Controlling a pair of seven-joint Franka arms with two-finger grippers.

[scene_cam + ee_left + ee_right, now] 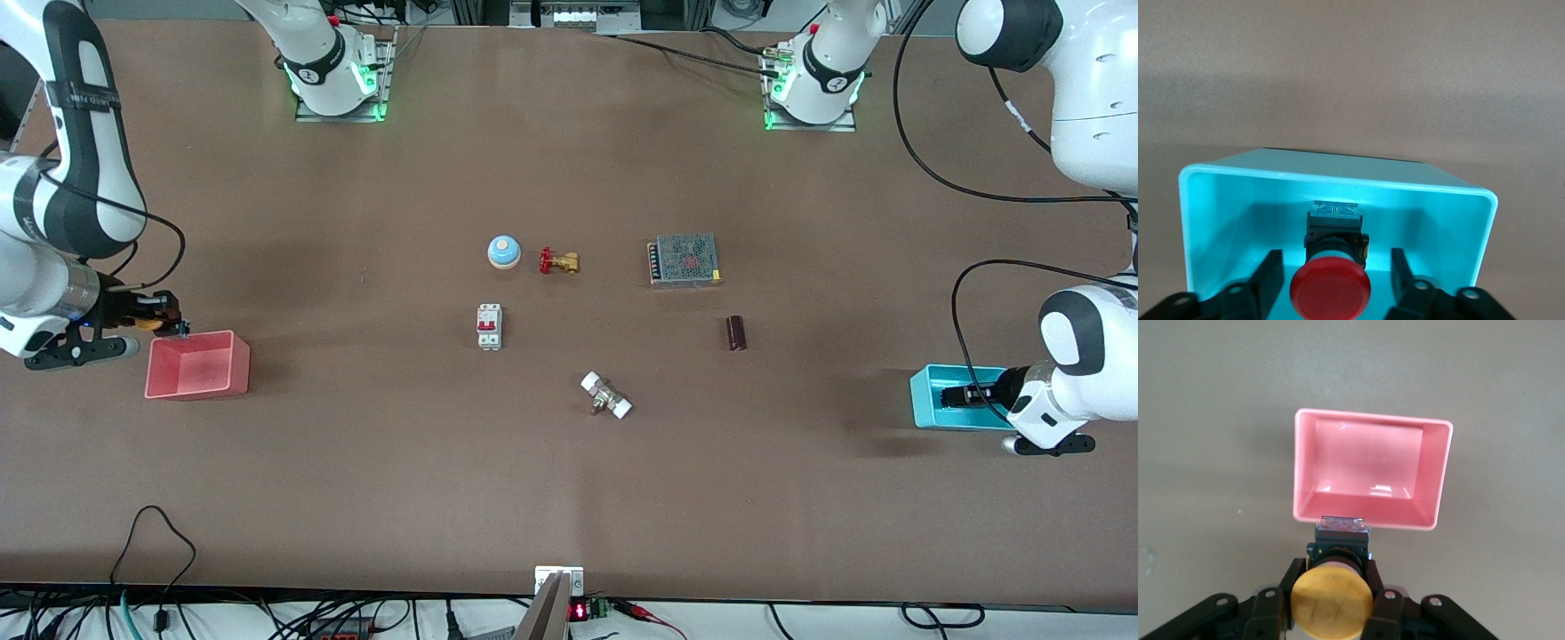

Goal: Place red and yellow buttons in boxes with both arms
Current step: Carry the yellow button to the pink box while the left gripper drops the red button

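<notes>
**Red button down in the cyan box, yellow button held at the pink box's edge**

The red button (pixel 1330 285) sits inside the cyan box (pixel 1338 183), its round glossy cap facing the left wrist camera and its small black body with a clear end piece pointing toward the box's inner wall. The left hand (pixel 1336 280) is lowered into that box at the left arm's end of the tabletop (pixel 569 498); its fingers (pixel 1268 273) stand apart on either side of the button with a gap at each side, so it looks released rather than gripped.

The yellow button (pixel 1331 600) is clamped in the right hand (pixel 1331 603), the black fingers (pixel 1381 607) pressed against its body just under the matte orange-yellow cap. It hangs over the rim of the salmon pink box (pixel 1368 517) at the right arm's end, not yet above the box's open middle.

Both buttons look light, rigid and hard-plastic; the smooth domed caps would likely slip under a pinch, so the squarer black body is the safer place to hold. The boxes are thin-walled, glossy, rectangular plastic with rounded rims, probably light enough to slide if nudged.

On the matte brown tabletop between them lie a blue bell (pixel 503 252), a brass valve (pixel 559 260), a white breaker (pixel 489 326), a meshed metal power supply (pixel 684 259), a dark cylinder (pixel 736 332) and a white-ended fitting (pixel 606 396).
</notes>
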